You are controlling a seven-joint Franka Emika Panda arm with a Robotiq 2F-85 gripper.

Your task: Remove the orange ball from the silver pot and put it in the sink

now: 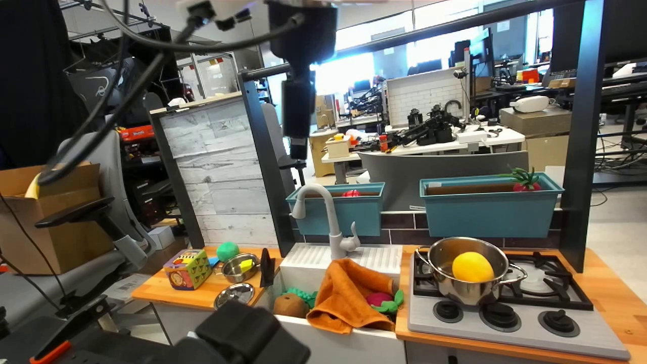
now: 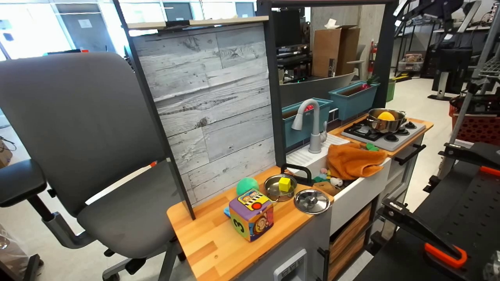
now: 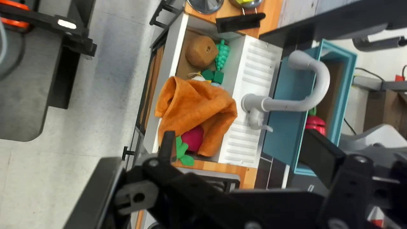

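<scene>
A: Wrist view, pls. Mat'ls?

B: White box-shaped sink point(image 3: 174, 44), flat walls, crisp edges. In it: brown roundish lump point(image 3: 200, 52), bumpy green grape bunch point(image 3: 222, 54), round magenta toy point(image 3: 193, 139) w/ green leaves, partly under a folded, fuzzy orange cloth point(image 3: 194, 105) that hangs over the sink's front edge. Smooth, curved gray tap point(image 3: 286, 105) at the sink's back.

A: Grip?

B: Black gripper point(image 3: 238, 140): jaws wide apart.

A: OK. In an exterior view?

B: Flat gray stove point(image 1: 528, 336), black-grated, right next to the sink. On it, a shiny round silver metal pot point(image 1: 465, 294), 2 loop handles. Gripper's well above sink level, edge-on; can't tell the gap from there.

A: And the main item?

B: Yellow-orange ball point(image 1: 473, 267), inside the pot. Round, looks smooth; bright yellow up top, more orange lower down.

A: Got it. Rest?

B: In an exterior view: striped wood counter point(image 2: 203, 249) on the opp. side of the sink from the stove. On it: printed purple-and-orange toy cube point(image 2: 252, 214), green round thing point(image 2: 247, 184) partly behind it, shallow silver pan point(image 2: 272, 186) w/ small yellow block point(image 2: 285, 184) inside, shiny round lid point(image 2: 308, 203) w/ knob just beside the pan.

A: Ball there?

B: Yep, beyond the sink, in the pot; its yellow top shows over the near rim.
</scene>
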